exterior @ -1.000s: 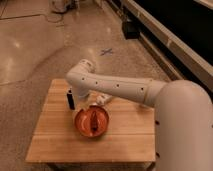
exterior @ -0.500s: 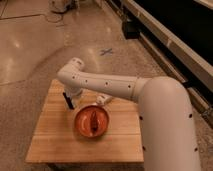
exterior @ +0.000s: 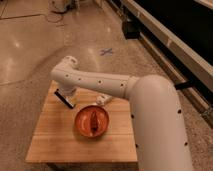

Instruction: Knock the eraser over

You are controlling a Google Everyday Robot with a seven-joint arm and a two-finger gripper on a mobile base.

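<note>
The eraser (exterior: 65, 99) is a small black block with a pale strip. It lies slanted on the wooden table (exterior: 55, 140) near the far left edge, no longer upright. My white arm reaches in from the lower right and bends down over it. The gripper (exterior: 68, 91) sits above the eraser's far end, mostly hidden under the wrist.
An orange bowl (exterior: 92, 121) with a brown item inside stands mid-table, just right of the eraser. A white oblong item (exterior: 103, 100) lies behind the bowl, under my forearm. The table's left edge is close to the eraser. Polished floor lies beyond.
The arm swung left over the eraser. The eraser, upright a second ago, tilted and now lies slanted on the table.
</note>
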